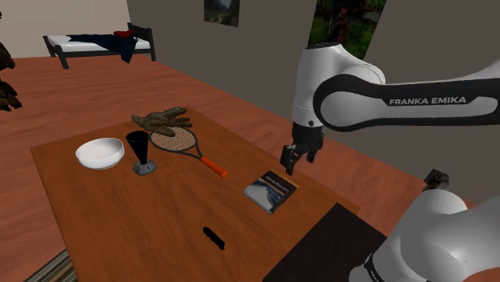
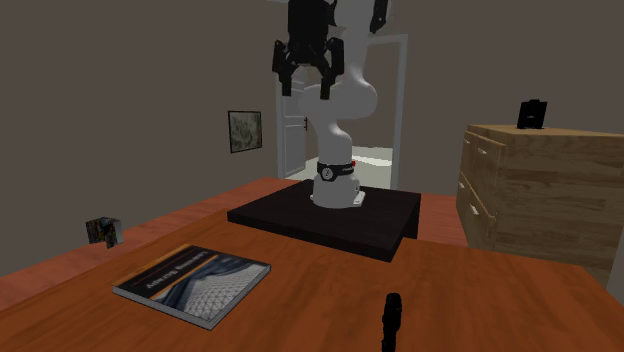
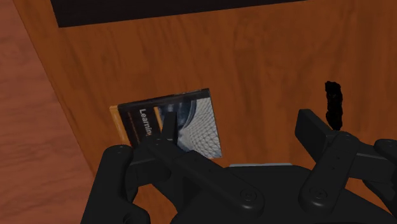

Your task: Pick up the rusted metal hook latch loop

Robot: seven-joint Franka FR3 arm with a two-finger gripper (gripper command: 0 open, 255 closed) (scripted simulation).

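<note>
Latch [image 1: 212, 238]: small, slim, elongated piece, rendered almost black, with no rust colour discernible; the wrist view shows a bumpy outline. It lies flat on the wooden table [image 1: 120, 216], apart from the book [image 1: 270, 192]. Gripper [image 1: 290, 160] hangs above the table beside the book, fingers spread, holding nothing.

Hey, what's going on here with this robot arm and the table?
The white arm holds its gripper in the air above the wooden table, roughly over a book. The fingers stand apart and grip nothing. The latch, a small dark piece, lies untouched on the table, apart from the book. A bowl, goblet, glove and racket sit farther along the table.
</note>
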